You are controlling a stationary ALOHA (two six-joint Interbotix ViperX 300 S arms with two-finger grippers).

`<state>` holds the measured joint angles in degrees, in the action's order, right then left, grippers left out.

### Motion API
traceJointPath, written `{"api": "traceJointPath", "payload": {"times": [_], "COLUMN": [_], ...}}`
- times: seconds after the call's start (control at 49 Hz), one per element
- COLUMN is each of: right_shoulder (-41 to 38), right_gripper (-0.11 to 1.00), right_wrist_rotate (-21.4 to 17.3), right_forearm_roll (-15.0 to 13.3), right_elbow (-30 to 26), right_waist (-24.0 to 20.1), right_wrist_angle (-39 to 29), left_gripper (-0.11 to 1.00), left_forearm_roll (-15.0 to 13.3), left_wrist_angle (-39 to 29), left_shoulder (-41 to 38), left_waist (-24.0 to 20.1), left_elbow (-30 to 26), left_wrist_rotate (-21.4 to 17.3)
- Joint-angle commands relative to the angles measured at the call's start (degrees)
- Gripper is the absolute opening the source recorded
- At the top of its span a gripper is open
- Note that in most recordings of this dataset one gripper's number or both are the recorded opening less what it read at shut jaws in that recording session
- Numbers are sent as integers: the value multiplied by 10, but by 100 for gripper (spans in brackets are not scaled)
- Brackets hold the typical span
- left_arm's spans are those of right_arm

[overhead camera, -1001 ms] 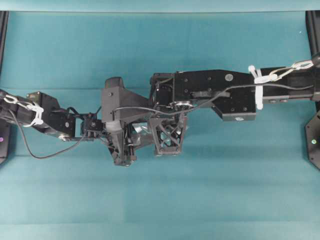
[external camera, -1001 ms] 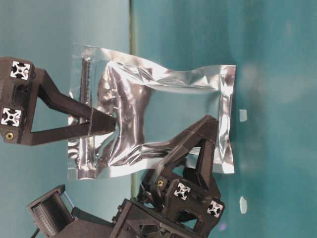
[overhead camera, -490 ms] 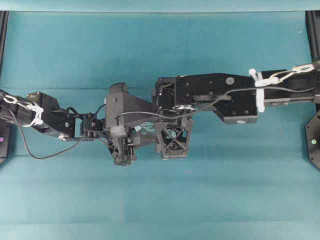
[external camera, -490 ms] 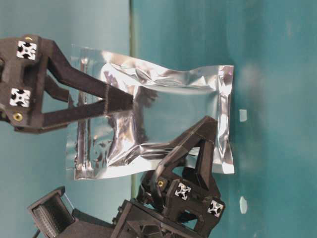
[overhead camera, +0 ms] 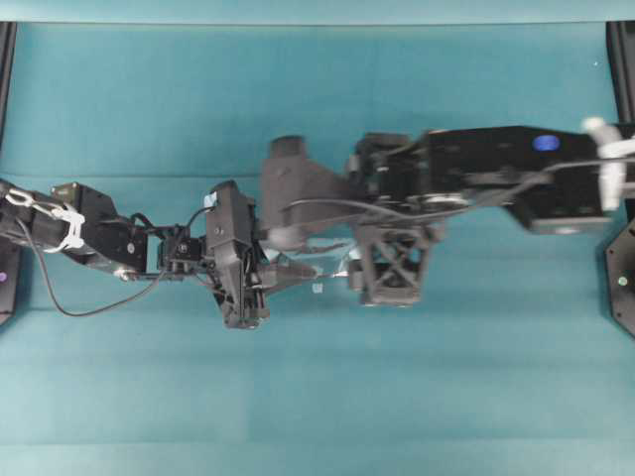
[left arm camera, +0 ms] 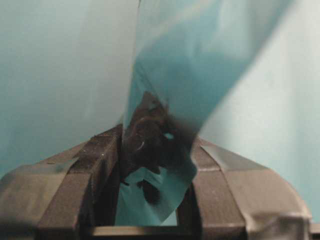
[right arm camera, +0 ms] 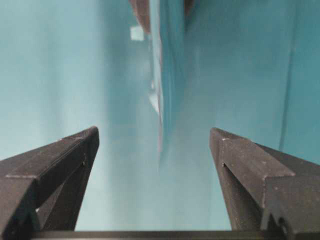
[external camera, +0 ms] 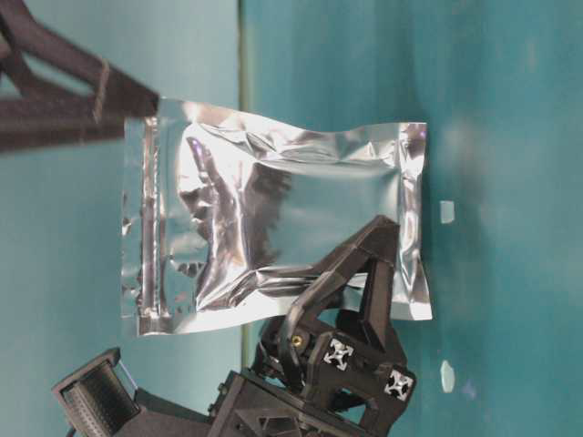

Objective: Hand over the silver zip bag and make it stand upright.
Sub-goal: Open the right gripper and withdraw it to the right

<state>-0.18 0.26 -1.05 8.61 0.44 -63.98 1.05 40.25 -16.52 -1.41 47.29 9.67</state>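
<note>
The silver zip bag (external camera: 291, 191) is a crinkled foil pouch with its zip strip at the left of the table-level view. My left gripper (external camera: 360, 273) is shut on its lower long edge near the sealed end. In the left wrist view the foil (left arm camera: 200, 50) rises from between the closed left gripper (left arm camera: 155, 145). From overhead the bag is a thin sliver (overhead camera: 322, 268) just right of the left gripper (overhead camera: 268, 276). My right gripper (right arm camera: 155, 135) is open and empty, with the bag edge-on (right arm camera: 162, 75) ahead of it. It is blurred at the table-level view's top left (external camera: 82, 91).
The teal cloth (overhead camera: 317, 397) covers the table. Small white specks (external camera: 446, 211) lie on it near the bag's sealed end. Black frame posts (overhead camera: 8, 59) stand at the overhead view's far corners. The two arms meet at mid-table.
My right gripper has opened, let go of the bag's zip end and pulled away, rightward in the overhead view. The bag stays in the left gripper, hardly moved.
</note>
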Motion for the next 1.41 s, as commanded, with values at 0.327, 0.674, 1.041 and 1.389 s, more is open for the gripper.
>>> {"api": "traceJointPath", "payload": {"times": [0.327, 0.674, 1.041, 1.389], "right_shoulder": [114, 186, 269, 318], "right_gripper": [89, 89, 89, 89], "right_wrist_rotate": [-7, -25, -52, -69], "right_forearm_roll": [-2, -2, -2, -1], "right_elbow": [84, 144, 226, 289], "right_waist": [-18, -23, -23, -20], "right_wrist_angle": [82, 105, 231, 305], "left_gripper": [30, 30, 30, 30], "left_forearm_roll": [1, 1, 1, 1], "left_wrist_angle": [-10, -18, -20, -20], "left_shoulder": [2, 2, 2, 3], "left_waist": [6, 6, 9, 13], "left_elbow": [-1, -1, -2, -1], "left_wrist_rotate": [-1, -1, -1, -1]}}
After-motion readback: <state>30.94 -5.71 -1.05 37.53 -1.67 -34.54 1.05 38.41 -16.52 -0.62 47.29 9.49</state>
